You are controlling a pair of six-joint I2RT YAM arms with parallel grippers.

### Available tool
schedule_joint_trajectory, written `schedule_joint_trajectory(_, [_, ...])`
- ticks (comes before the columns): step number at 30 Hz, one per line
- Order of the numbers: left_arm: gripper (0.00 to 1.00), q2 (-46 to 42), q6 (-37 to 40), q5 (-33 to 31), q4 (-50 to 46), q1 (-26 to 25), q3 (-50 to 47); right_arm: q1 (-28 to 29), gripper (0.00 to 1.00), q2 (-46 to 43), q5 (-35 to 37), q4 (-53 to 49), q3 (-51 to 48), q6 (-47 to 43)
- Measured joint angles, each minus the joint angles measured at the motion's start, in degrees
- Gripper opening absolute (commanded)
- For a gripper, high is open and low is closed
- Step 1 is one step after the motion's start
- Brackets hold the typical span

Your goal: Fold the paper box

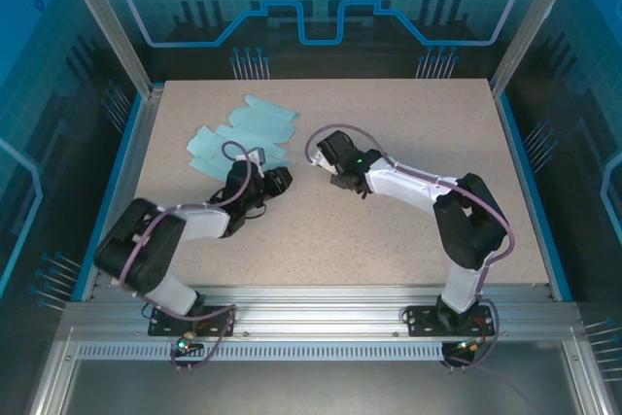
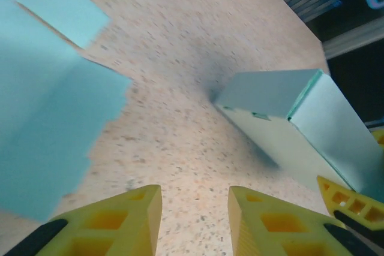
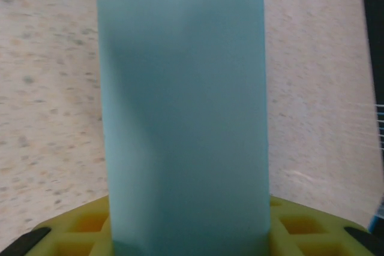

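Note:
The paper box (image 3: 180, 106) is a pale teal folded carton that stands lengthwise between the yellow fingers of my right gripper (image 3: 186, 214), which is shut on it. In the left wrist view the same box (image 2: 282, 97) hangs tilted just over the table, with a right finger (image 2: 354, 205) at its lower end. My left gripper (image 2: 195, 193) is open over bare tabletop, nothing between its fingers, a short way from the box. From above, the left gripper (image 1: 277, 182) and the right gripper (image 1: 326, 155) face each other near the table's middle.
Several flat teal paper blanks (image 1: 238, 133) lie spread at the back left of the speckled table (image 1: 408, 221); they also show to the left of my left gripper (image 2: 42, 118). Blue-lit metal frame rails (image 1: 136, 153) border the table.

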Motion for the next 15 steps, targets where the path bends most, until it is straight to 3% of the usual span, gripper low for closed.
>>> schedule_joint_trajectory(4, [0.47, -12.0, 3.0, -6.6, -11.8, 0.4, 0.5, 0.1, 0.44, 1.8, 4.8, 3.3, -0.6, 0.1])
schedule_joint_trajectory(11, [0.56, -23.9, 8.7, -14.5, -27.6, 1.2, 3.2, 2.3, 0.77, 6.7, 9.2, 5.7, -2.6, 3.0])
schedule_joint_trajectory(15, [0.64, -26.7, 11.3, -16.7, -33.2, 1.7, 4.0, 4.5, 0.83, 6.8, 9.2, 4.9, -3.6, 6.1])
